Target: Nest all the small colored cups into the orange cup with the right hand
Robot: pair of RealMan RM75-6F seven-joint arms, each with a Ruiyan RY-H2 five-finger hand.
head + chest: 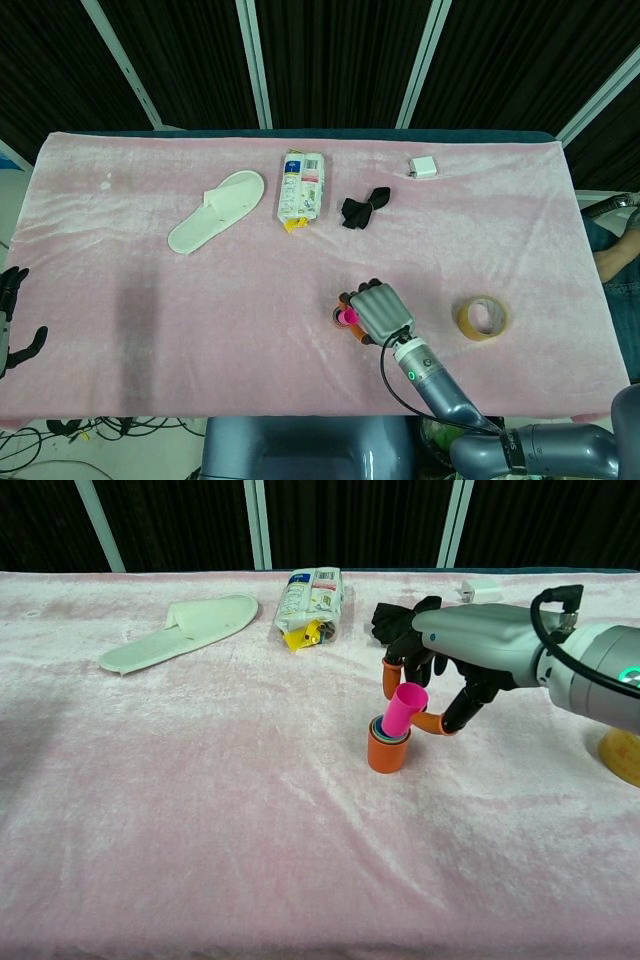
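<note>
Plush pink cloth (200,810) is covering the table, wrinkled, with wide bare nap in front. Right hand (455,655), smooth grey shell, is pinching the glossy pink cup (401,708), tilted, its base entering the orange cup (386,752) mid-table. Left hand (14,318) is idling at the left edge, fingers spread. Tape (482,318) is lying near right.

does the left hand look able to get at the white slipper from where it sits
Probably yes. The left hand rests open at the table's left edge, and bare pink cloth lies between it and the white slipper. Whether the arm stretches that far is unclear.
</note>
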